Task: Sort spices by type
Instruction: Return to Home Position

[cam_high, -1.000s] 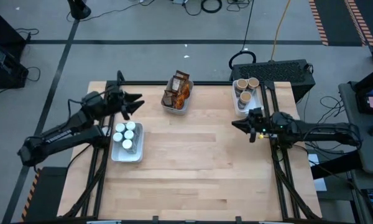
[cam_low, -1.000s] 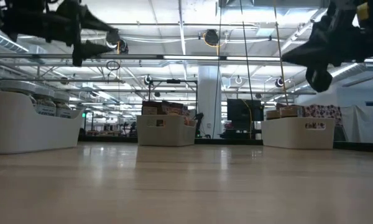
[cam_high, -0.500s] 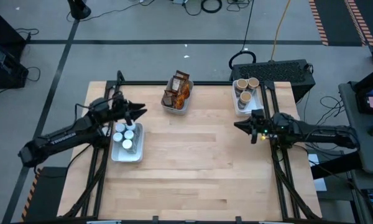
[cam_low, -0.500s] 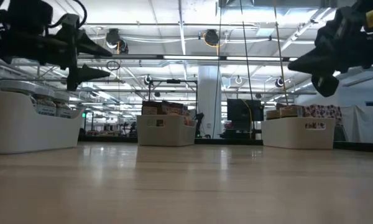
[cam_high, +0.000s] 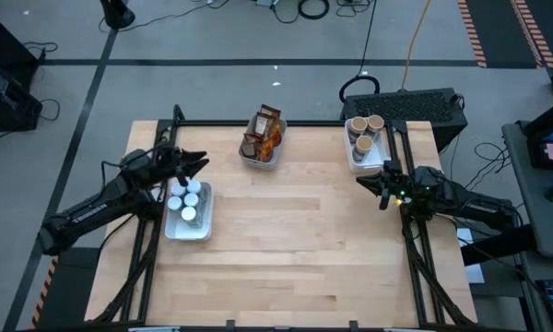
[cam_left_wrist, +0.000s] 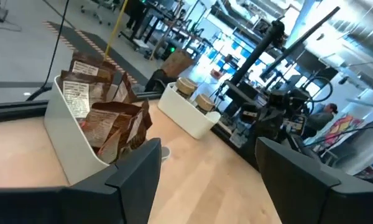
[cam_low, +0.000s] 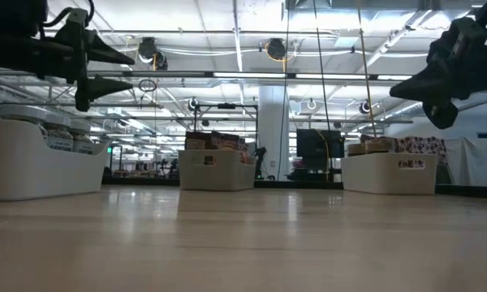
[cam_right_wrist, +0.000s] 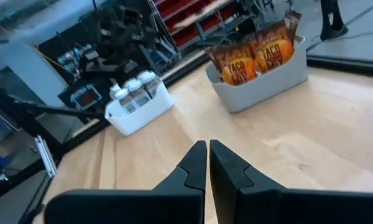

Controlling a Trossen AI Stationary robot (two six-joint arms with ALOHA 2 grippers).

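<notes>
The spices lie sorted in three white trays. White-capped jars (cam_high: 186, 195) stand in the left tray (cam_high: 190, 227). Brown and orange packets (cam_high: 265, 131) stand in the far middle tray (cam_high: 259, 159). Tan-topped tubs (cam_high: 364, 129) fill the far right tray (cam_high: 354, 159). My left gripper (cam_high: 203, 160) hovers open above the jar tray's far end, level, with nothing between its fingers (cam_left_wrist: 137, 168). My right gripper (cam_high: 359, 182) hangs shut and empty in the air just near of the tub tray; its wrist view shows the fingertips (cam_right_wrist: 207, 146) together.
The bare wooden tabletop (cam_high: 295, 249) stretches between the trays and toward the near edge. Black rails (cam_high: 415, 258) run along the table's left and right sides under the arms. A black unit (cam_high: 415, 103) sits beyond the far right corner.
My left gripper has sunk and drawn back a little toward the table's left edge, staying open. My right gripper has drawn back toward the right edge, staying shut. The trays and spices have kept still.
</notes>
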